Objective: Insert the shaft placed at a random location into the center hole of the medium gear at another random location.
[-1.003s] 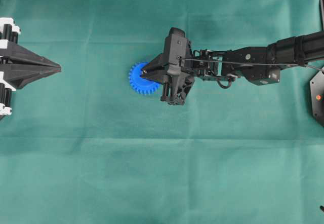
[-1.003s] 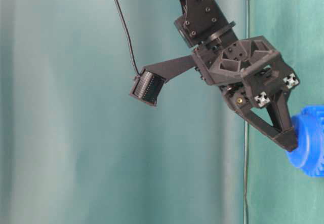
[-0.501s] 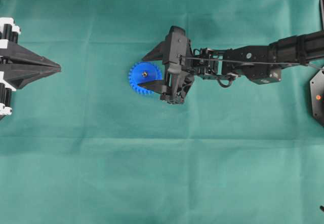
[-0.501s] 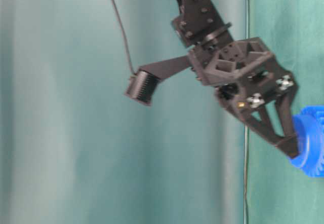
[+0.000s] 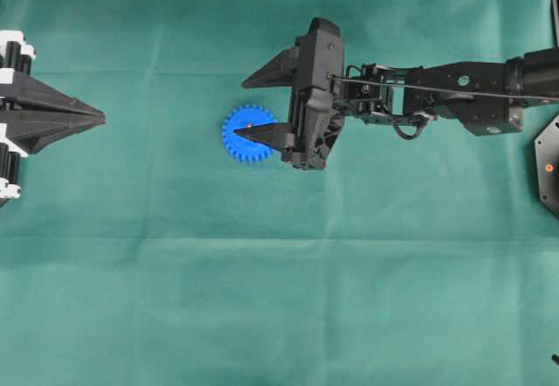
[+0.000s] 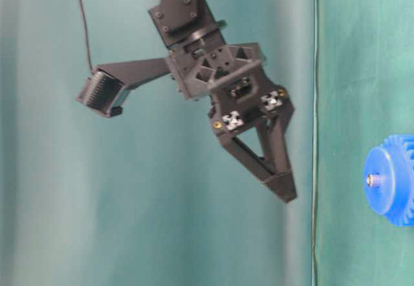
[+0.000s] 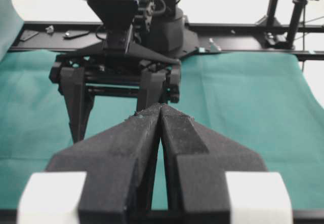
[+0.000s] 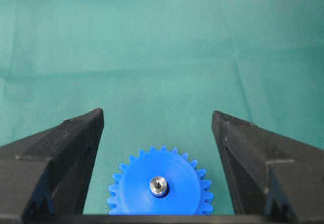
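Your right gripper point(image 8: 158, 125) is hanging above the cloth with its jaws spread wide and nothing between them. Just below it, the medium gear point(image 8: 158, 188) is lying flat on the green cloth point(image 5: 279, 299), and the shaft point(image 8: 158, 186) is standing in the center hole, its shiny end poking out of the hub. Your left gripper point(image 7: 160, 107) is sitting well apart at the left edge, fingers pressed together, holding nothing.
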`<action>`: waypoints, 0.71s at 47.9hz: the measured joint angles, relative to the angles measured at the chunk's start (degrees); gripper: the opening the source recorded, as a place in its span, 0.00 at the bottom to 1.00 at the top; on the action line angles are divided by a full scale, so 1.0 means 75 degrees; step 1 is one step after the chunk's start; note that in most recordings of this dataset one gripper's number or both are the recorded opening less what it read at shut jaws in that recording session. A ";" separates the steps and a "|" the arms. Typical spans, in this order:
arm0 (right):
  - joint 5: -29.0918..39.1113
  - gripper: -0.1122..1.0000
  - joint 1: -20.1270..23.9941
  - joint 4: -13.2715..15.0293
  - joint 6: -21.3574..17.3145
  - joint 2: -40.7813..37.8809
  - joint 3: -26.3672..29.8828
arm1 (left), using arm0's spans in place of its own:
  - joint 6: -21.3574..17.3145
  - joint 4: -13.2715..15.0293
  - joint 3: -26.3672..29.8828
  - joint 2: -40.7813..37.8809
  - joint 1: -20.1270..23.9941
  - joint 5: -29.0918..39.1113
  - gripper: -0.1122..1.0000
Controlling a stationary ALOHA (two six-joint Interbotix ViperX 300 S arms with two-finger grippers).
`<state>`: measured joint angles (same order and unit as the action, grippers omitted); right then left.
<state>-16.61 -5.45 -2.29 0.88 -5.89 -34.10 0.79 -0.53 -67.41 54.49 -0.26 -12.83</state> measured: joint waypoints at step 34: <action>0.0305 0.87 0.0000 0.0000 -0.0012 0.1547 -0.1195 | 0.0000 0.0000 0.0000 0.0012 0.0012 0.0059 0.10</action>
<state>-14.33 -5.45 -2.29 0.79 5.71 -43.07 0.79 -0.53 -67.41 54.58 -0.18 -12.39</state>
